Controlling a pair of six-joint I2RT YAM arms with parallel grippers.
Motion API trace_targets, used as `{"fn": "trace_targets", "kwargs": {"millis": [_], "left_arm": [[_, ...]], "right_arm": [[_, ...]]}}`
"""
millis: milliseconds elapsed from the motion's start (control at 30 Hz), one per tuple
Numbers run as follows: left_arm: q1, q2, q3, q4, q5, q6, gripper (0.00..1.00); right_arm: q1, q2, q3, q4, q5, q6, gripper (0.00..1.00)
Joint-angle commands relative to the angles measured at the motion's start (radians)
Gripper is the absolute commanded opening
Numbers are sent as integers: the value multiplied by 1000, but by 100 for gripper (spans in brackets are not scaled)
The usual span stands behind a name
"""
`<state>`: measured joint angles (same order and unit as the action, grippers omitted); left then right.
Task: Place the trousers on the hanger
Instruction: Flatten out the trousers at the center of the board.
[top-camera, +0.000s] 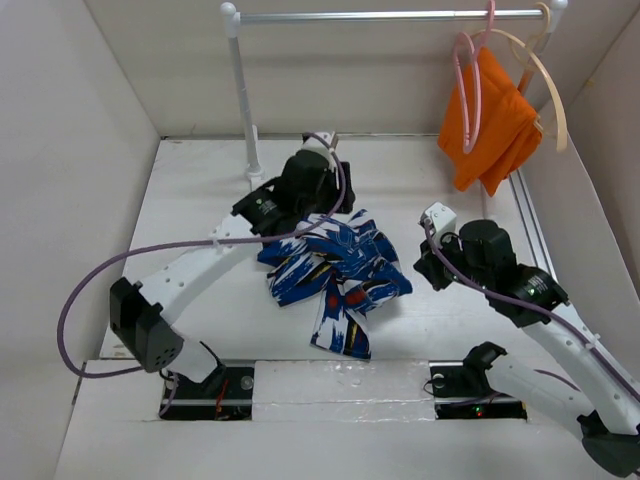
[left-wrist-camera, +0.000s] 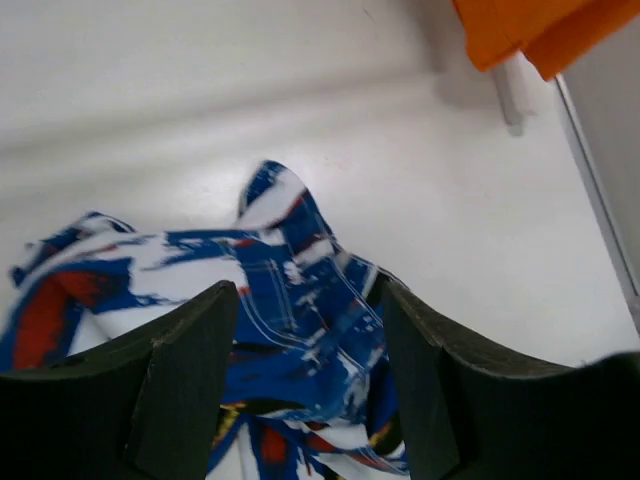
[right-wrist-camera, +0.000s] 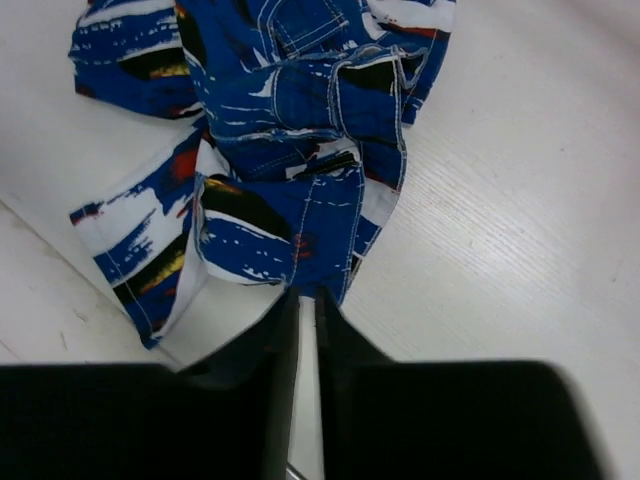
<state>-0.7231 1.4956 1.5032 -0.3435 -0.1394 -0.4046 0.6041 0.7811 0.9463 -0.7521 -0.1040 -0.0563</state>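
The blue brush-stroke trousers (top-camera: 335, 270) lie crumpled in the middle of the table; they also show in the left wrist view (left-wrist-camera: 290, 300) and the right wrist view (right-wrist-camera: 300, 150). My left gripper (top-camera: 322, 208) is open at their far left part, its jaws well above the trousers with nothing between them. My right gripper (top-camera: 420, 268) is shut and empty, its tips (right-wrist-camera: 305, 297) at the trousers' near right edge. The pink hanger (top-camera: 466, 95) hangs from the rail at the back right, over the orange cloth.
A white rail (top-camera: 390, 15) on a post (top-camera: 245, 100) spans the back. An orange cloth (top-camera: 490, 125) and a cream hanger (top-camera: 553, 95) hang at its right end; the cloth shows in the left wrist view (left-wrist-camera: 540, 30). White walls enclose the table.
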Motion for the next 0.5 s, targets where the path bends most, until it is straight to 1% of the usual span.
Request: {"fn": "trace_targets", "kwargs": {"millis": [0, 33, 67, 100, 133, 167, 200, 233, 267, 300, 333, 367, 400, 433, 467], "left_arm": [[-18, -147, -117, -16, -107, -121, 56], [-18, -254, -276, 18, -70, -152, 56], [-65, -299, -347, 37, -42, -181, 56], [-102, -334, -409, 26, -23, -253, 56], [-148, -389, -508, 0, -35, -296, 56], [-198, -411, -552, -27, -54, -347, 56], [-304, -432, -598, -50, -75, -441, 56], [-356, -470, -677, -57, -86, -492, 56], [-398, -485, -711, -60, -86, -540, 60], [-448, -489, -742, -42, -57, -572, 63], [-461, -473, -794, -26, -34, -614, 65], [-470, -456, -816, -11, -13, -623, 66], [-479, -436, -830, 24, 12, -626, 66], [-490, -363, -843, 46, 18, -620, 68], [-490, -362, -844, 46, 18, -620, 68]], "right_arm": [[8, -12, -10, -7, 44, 3, 0], [8, -31, -26, -7, 20, 4, 0], [8, -45, -44, 13, -8, 4, 0], [8, -52, -64, 16, -32, 16, 24], [8, -62, -102, 20, -71, 24, 43], [8, -72, -121, 31, -82, 32, 60], [8, -75, -141, 40, -86, 44, 74], [8, -77, -183, 52, -85, 50, 79], [8, -71, -204, 84, -86, 53, 81], [-3, -62, -219, 106, -95, 53, 82], [-3, -46, -228, 126, -114, 52, 81], [-3, -30, -237, 152, -114, 50, 81], [-3, 7, -236, 163, -114, 41, 82], [-12, 41, -228, 183, -106, 27, 83], [-12, 41, -228, 183, -106, 27, 83]]}}
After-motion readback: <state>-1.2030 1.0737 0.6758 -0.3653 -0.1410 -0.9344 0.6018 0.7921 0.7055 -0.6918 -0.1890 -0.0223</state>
